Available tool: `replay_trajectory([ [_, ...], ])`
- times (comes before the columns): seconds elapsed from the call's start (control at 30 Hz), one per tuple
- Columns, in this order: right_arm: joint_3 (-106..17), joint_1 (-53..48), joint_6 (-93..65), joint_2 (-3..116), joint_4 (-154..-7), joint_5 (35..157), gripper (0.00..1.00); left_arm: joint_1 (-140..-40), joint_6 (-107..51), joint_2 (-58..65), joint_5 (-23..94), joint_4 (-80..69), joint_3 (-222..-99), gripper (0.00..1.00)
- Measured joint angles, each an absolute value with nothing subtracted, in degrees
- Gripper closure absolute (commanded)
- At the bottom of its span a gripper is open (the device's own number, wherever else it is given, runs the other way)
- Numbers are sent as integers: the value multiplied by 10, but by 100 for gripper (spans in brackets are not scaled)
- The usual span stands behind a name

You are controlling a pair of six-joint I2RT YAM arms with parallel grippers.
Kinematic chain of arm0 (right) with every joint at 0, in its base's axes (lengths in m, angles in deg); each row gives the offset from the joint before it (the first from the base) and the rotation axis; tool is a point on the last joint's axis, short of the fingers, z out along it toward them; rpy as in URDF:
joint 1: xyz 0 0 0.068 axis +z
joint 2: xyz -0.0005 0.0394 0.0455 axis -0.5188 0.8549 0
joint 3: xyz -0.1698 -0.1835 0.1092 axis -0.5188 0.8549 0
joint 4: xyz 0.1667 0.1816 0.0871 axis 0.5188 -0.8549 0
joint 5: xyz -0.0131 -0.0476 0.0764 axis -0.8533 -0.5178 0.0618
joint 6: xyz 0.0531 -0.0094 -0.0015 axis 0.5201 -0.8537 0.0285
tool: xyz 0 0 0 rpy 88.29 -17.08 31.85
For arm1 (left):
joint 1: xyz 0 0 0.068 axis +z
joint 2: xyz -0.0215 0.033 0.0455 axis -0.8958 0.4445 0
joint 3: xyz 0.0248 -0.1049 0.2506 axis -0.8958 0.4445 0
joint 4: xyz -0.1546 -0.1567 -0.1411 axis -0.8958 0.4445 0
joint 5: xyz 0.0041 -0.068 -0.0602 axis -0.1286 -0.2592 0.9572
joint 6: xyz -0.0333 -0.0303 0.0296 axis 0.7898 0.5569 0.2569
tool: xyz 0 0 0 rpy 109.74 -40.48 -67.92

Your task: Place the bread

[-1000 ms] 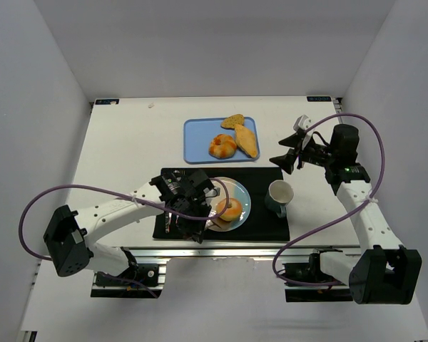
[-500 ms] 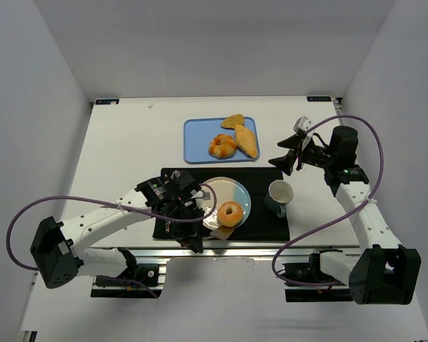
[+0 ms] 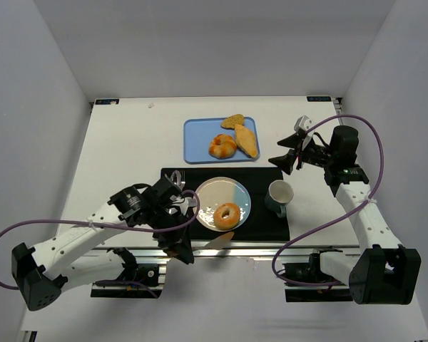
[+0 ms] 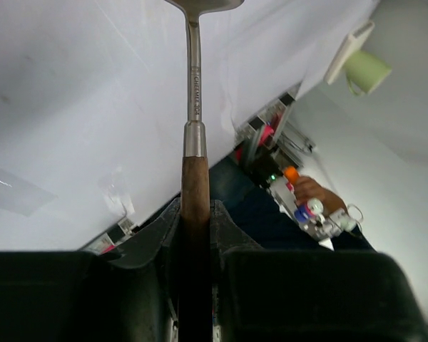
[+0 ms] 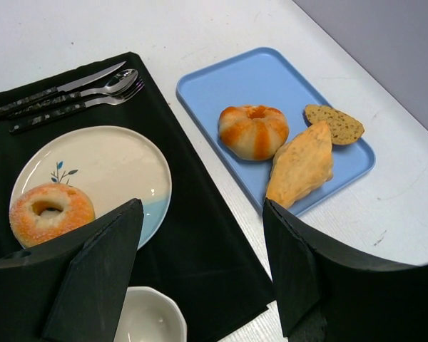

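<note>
**Bagel on plate; left clamped, right spread**

Top view: the bread (image 3: 227,214) lies on the near part of the plate (image 3: 217,191). The plate sits on a black mat (image 3: 267,228) over the white table (image 3: 128,142), enclosed by white walls (image 3: 200,43).
Left wrist view: the left gripper (image 4: 196,214) pinches a spatula (image 4: 192,85) by its wooden handle.
Right wrist view: the right gripper (image 5: 200,278) has its fingers spread wide and holds nothing.

Two black fingers (image 4: 146,242) clamp the brown wooden handle of a steel-shafted utensil (image 4: 193,121). The utensil runs straight up the frame, its blade flaring at the top edge, cut off. A pale green mug-like object (image 4: 367,70) shows at upper right.
</note>
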State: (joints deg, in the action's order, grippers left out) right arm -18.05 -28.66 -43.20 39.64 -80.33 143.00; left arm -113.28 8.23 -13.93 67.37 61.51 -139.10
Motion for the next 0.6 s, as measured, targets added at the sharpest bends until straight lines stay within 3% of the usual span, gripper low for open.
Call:
replay_trajectory([
  [0.27, -180, -287, -432, 396, -798, 1431, 27, -1111, 116, -162, 666, 598, -1426, 100],
  [0.43, -180, -287, -434, 396, -799, 1439, 27, -950, 67, -148, 598, 593, -1494, 100],
  [0.6, -181, -287, -436, 397, -811, 1447, 28, -796, -26, -41, 492, 551, -1535, 100],
])
